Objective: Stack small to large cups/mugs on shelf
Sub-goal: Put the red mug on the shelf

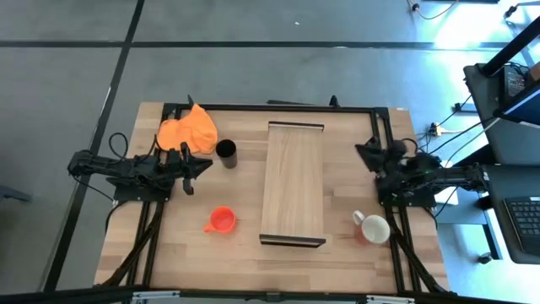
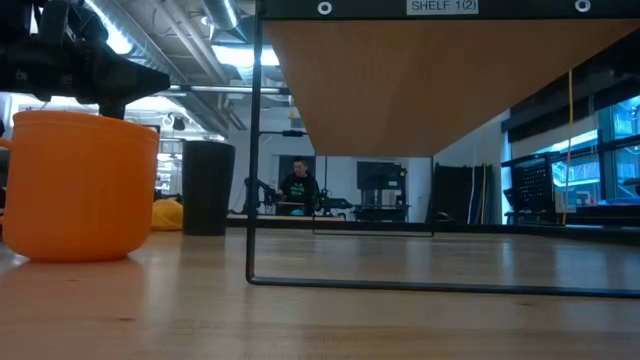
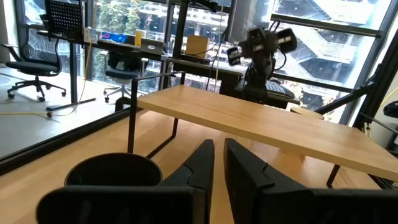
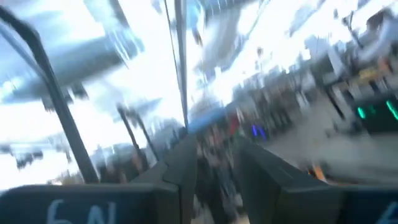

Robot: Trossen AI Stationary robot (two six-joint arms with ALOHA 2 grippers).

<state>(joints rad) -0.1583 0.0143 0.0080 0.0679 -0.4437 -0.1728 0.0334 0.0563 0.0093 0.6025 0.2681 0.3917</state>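
The shelf (image 1: 294, 181) stands mid-table on its dark end brackets. The black cup (image 1: 226, 152) stands upright left of it. The orange mug (image 1: 222, 219) stands nearer the front; it also shows in the low view (image 2: 80, 185). The white-and-red mug (image 1: 374, 228) stands right of the shelf, near the front. My left gripper (image 1: 198, 165) is shut and empty above the table, just left of the black cup (image 3: 112, 171). My right gripper (image 1: 371, 152) hovers at the table's right edge; its wrist view is blurred.
An orange cloth (image 1: 187, 131) lies at the far left of the table, behind my left gripper. A dark metal frame (image 1: 278, 107) runs along the table's edges. Bare wood lies between the orange mug and the shelf (image 3: 261, 118).
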